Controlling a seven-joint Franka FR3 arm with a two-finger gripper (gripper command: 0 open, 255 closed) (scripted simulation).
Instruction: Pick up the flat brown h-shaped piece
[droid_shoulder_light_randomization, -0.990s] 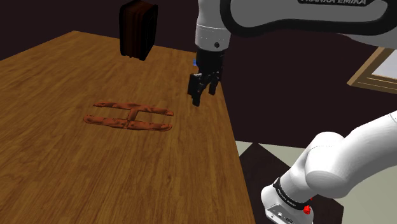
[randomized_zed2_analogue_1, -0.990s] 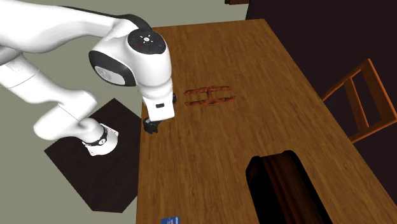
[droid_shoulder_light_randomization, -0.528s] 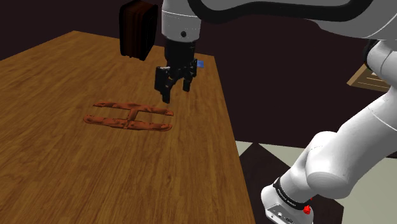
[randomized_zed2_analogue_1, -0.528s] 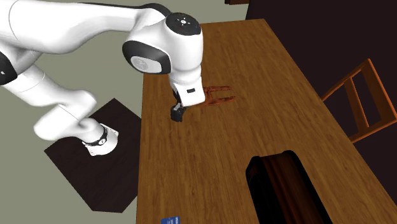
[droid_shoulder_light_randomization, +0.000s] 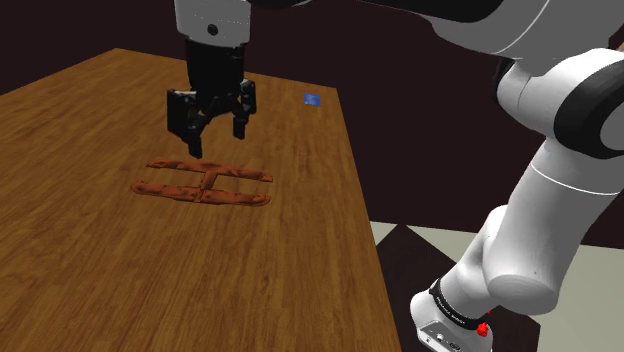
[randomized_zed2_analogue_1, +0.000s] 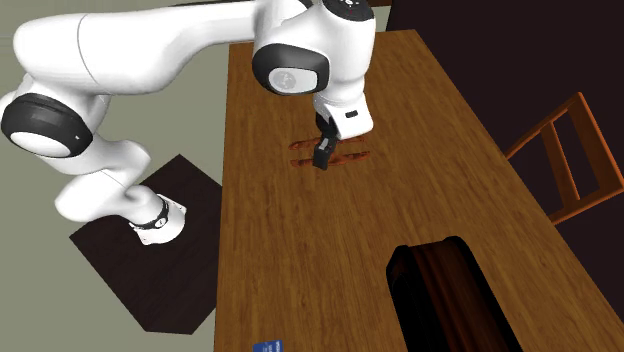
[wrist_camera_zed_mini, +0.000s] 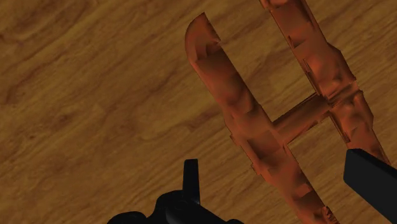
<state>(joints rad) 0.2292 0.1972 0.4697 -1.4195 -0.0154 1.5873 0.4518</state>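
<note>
**Swung inward from the table (droid_shoulder_light_randomization: 120, 285) edge**

Hovering, end effector (droid_shoulder_light_randomization: 213, 140) spread wide and empty, just above the flat brown h-shaped piece (droid_shoulder_light_randomization: 205, 183) lying on the table. Approach step, by the look of it; next, lowering to straddle the piece, then closing. Piece ends cut off in wrist view; middle behind the hand in second exterior view.

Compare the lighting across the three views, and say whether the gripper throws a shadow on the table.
Shoulder view: dim, the table darkish, no clear shadow under the gripper. Second exterior view: brighter, evenly lit wood. Wrist view: the H-shaped piece shows mottled light and dark patches, no glare.
</note>
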